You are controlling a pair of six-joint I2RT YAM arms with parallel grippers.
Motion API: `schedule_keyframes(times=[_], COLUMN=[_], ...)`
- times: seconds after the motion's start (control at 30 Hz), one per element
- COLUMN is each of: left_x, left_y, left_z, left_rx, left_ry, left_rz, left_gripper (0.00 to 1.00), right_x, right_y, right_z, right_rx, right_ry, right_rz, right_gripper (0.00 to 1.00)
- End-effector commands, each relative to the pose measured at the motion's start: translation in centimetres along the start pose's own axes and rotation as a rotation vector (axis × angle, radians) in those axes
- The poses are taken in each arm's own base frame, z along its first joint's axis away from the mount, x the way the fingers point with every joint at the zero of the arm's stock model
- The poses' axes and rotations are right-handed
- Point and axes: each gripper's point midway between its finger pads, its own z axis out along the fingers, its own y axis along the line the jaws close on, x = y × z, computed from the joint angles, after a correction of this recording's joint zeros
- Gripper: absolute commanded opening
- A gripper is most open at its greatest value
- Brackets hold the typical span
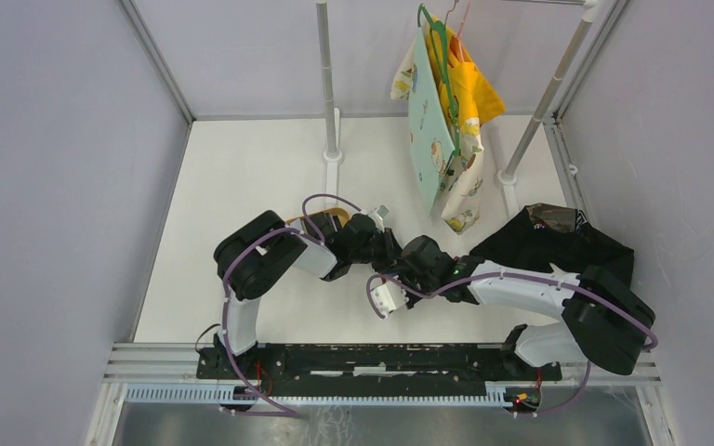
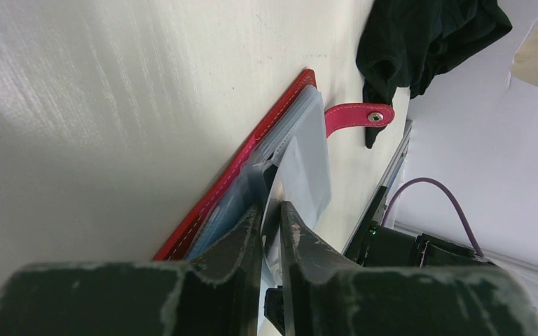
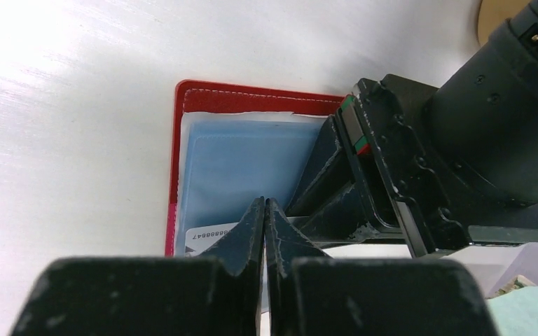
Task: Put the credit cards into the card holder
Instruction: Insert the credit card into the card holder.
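**One pinch, one closed fist**

My left gripper (image 2: 272, 210) is almost closed. Its fingers pinch one clear sleeve (image 2: 305, 168) of the red card holder (image 2: 252, 150), which lies open on the white table (image 2: 112, 105) (its snap tab (image 2: 354, 115) sticks out sideways). My right gripper (image 3: 265, 204) is clenched, tips pressed together, over a credit card (image 3: 210, 234) lying at the holder's edge. I cannot tell if they touch it.
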Motion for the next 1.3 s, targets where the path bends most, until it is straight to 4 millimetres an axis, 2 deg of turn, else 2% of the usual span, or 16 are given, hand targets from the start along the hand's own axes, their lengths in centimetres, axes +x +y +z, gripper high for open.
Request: schedule_keyframes(times=[0.0, 0.33, 0.87, 1.13, 1.17, 1.2, 1.23, 1.27], left_x=[1.8, 1.9, 1.7, 1.1, 1.1, 1.0, 0.8, 0.7], left_y=[3.7, 3.7, 3.4, 2.5, 2.4, 2.2, 2.0, 1.8], left_z=[0.3, 0.2, 0.3, 0.0, 0.0, -0.1, -0.2, -0.3], left_rx=[-0.109, -0.107, -0.102, -0.086, -0.084, -0.081, -0.08, -0.079], left_ry=[0.056, 0.058, 0.053, 0.036, 0.033, 0.029, 0.023, 0.018], left_rz=[0.034, 0.038, 0.041, 0.052, 0.053, 0.056, 0.059, 0.062], left_gripper=[0.22, 0.23, 0.28, 0.35, 0.39, 0.61, 0.95, 0.99], right_x=[0.2, 2.0, 5.1, 6.2, 6.3, 6.2, 5.8, 5.2], right_y=[-0.5, 0.6, -0.2, -0.4, -0.4, -0.5, -0.4, -0.5], right_z=[0.1, -0.4, -2.0, -2.4, -2.4, -2.4, -2.5, -2.5], right_rx=[0.036, 0.034, 0.079, 0.094, 0.094, 0.093, 0.089, 0.084], right_ry=[0.021, 0.091, 0.135, 0.154, 0.154, 0.142, 0.122, 0.086], right_rz=[0.011, 0.019, 0.116, 0.155, 0.158, 0.162, 0.167, 0.17], right_gripper=[0.05, 0.05, 0.05, 0.05, 0.05, 0.05, 0.05, 0.05])
